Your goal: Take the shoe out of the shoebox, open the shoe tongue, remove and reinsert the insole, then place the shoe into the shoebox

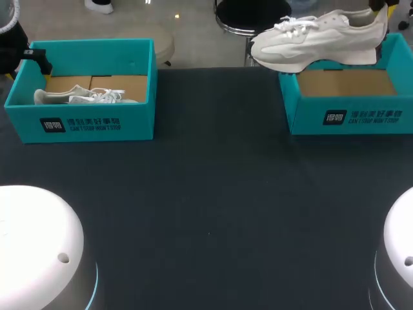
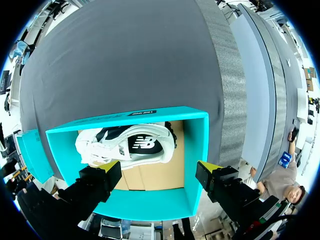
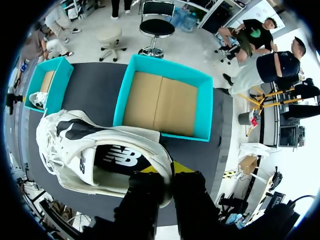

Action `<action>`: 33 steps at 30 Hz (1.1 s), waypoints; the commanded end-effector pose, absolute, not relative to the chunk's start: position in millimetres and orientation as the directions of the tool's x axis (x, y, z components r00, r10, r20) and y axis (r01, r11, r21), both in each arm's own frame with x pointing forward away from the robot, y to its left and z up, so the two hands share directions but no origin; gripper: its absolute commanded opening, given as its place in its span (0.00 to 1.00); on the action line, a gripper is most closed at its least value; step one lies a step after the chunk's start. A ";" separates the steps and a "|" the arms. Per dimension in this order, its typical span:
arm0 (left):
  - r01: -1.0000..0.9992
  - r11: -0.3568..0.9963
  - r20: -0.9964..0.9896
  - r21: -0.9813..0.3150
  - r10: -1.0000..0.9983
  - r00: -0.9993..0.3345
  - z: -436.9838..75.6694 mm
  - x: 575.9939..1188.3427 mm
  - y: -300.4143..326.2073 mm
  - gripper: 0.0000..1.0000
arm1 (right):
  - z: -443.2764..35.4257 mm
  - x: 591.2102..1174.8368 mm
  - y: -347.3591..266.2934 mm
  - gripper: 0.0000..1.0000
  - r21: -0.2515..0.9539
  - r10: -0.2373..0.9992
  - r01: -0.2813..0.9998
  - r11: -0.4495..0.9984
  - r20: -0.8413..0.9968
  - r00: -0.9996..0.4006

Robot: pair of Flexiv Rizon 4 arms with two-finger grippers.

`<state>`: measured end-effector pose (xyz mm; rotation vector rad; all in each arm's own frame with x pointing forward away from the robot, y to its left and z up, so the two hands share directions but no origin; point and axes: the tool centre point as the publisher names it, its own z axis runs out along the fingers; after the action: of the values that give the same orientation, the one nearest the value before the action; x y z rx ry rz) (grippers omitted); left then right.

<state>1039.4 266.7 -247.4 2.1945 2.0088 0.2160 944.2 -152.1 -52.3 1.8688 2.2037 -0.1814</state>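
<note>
- held shoe: white sneaker, up in the air over the right shoebox, sole down. its toe reached out past the box wall that faces the left shoebox. no contact with the box could be made out.
- right gripper: fingers drawn narrow, clamped on the heel collar of the held shoe, one finger inside the opening and one outside. it stood above the right shoebox's outer end, away from the left shoebox.
- right shoebox: teal, open, only its brown cardboard floor showing inside.
- left shoebox: same teal, well apart from the right shoebox, across a bare stretch of dark table. both boxes sat along the table's far edge.
- second shoe: white, standing sole down on the floor of the left shoebox, so well apart from the right shoebox.
- left gripper: fingers spread wide, nothing between them, above the left shoebox at the end farthest from the right shoebox. the second shoe lay ahead of its tips, untouched.
</note>
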 end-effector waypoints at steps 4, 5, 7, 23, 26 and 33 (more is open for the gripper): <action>0.973 -0.087 0.001 0.215 0.996 0.089 -247.4 1038.8 266.8 1.00 | -50.9 934.4 -147.6 0.00 0.171 0.951 0.960 0.223 -0.254 -0.176; 0.973 -0.087 0.001 0.215 0.996 0.089 -247.4 1038.8 266.8 1.00 | -50.9 934.4 -147.6 0.00 0.171 0.951 0.960 0.223 -0.254 -0.176; 0.973 -0.087 0.001 0.215 0.996 0.089 -247.4 1038.8 266.8 1.00 | -50.9 934.4 -147.6 0.00 0.171 0.951 0.960 0.223 -0.254 -0.176; 0.973 -0.087 0.001 0.215 0.996 0.089 -247.4 1038.8 266.8 1.00 | -50.9 934.4 -147.6 0.00 0.171 0.951 0.960 0.223 -0.254 -0.176; 0.973 -0.087 0.001 0.215 0.996 0.089 -247.4 1038.8 266.8 1.00 | -50.9 934.4 -147.6 0.00 0.171 0.951 0.960 0.223 -0.254 -0.176; 0.973 -0.087 0.001 0.215 0.996 0.089 -247.4 1038.8 266.8 1.00 | -56.1 915.9 -132.5 0.00 0.167 0.947 0.959 0.230 -0.266 -0.181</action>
<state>1039.4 266.7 -247.4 2.1946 2.0087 0.2160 926.4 -139.3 -55.2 1.7813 2.2125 -0.0539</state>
